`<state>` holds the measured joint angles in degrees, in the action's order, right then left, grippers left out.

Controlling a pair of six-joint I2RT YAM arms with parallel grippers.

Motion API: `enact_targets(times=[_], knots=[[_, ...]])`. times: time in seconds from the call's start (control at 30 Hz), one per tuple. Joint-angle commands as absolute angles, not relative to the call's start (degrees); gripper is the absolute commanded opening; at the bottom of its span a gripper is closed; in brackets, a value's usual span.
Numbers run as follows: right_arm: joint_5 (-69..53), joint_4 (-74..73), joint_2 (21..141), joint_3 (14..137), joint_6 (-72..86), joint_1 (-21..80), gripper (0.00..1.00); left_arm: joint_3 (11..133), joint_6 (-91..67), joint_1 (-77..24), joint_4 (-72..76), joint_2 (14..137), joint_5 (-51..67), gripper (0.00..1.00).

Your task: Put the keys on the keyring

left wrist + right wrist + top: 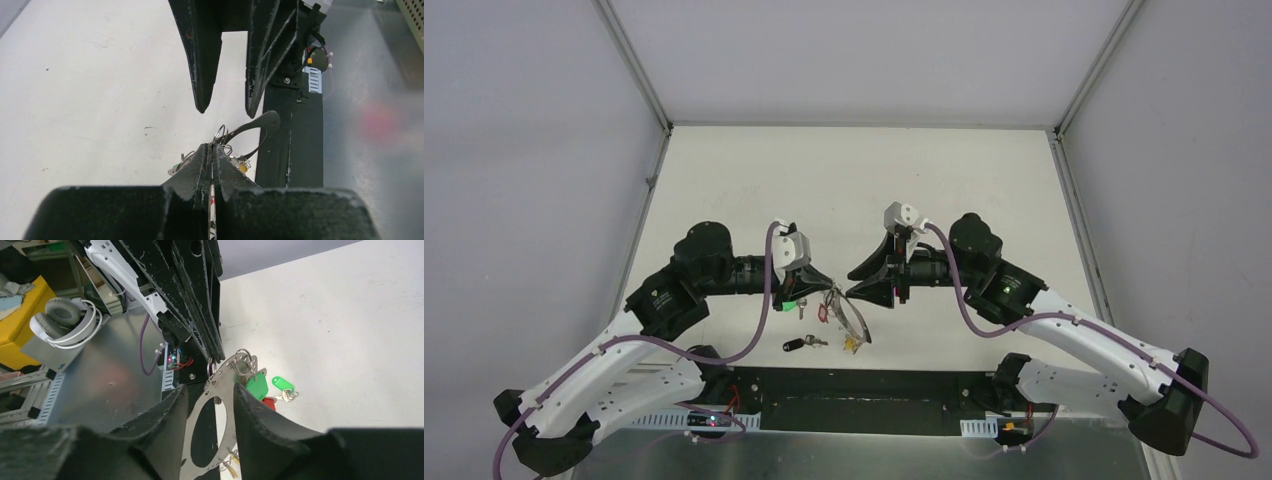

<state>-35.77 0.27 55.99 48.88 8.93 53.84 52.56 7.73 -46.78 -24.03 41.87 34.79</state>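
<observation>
Our left hand [212, 150] is clamped shut on the edge of the keyring [222, 382], holding it up off the worktop [844, 190] near the centre of the top view, with the strung keys [852, 344] dangling under it. Our right hand [210, 387] faces it with its jaws apart, one finger on each side of the ring's flat band, and we see no contact. Just beyond the ring, at the right of the right wrist view, the green-capped key [282, 384] lies loose on the worktop. The black-capped key [796, 346] lies lower left of the ring in the top view. Neither is on the ring yet. We judge that the left hand should hold the ring steady while the right hand clears it without knocking it, then takes one loose key by its cap, leaving the head's hole free. We cannot see where the ring opens, so that needs finding first. The thin band may twist in the pinch, so slow moves suit.
</observation>
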Motion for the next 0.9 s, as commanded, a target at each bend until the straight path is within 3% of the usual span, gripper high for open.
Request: enact_targets(times=[0.0, 0.1, 0.33, 0.87], knots=[[-32.7, 1.5, 54.1, 50.6, 8.2, 53.7, 0.49, 52.9, 4.2, -47.3, -19.4, 39.3, 28.9, 0.00], [-32.5, 1.6, 54.6, 51.5, 7.7, 53.7, 0.58, 52.8, 2.8, -47.3, -18.7, 38.6, 26.5, 0.00], [-33.4, 1.3, 58.1, 54.4, 6.8, 53.7, 0.66, 53.1, 1.3, -47.3, -18.2, 38.6, 24.4, 0.00], [-32.8, 1.8, 62.6, 56.0, 6.8, 53.7, 0.56, 53.1, 0.1, -47.3, -17.6, 39.7, 25.9, 0.00]])
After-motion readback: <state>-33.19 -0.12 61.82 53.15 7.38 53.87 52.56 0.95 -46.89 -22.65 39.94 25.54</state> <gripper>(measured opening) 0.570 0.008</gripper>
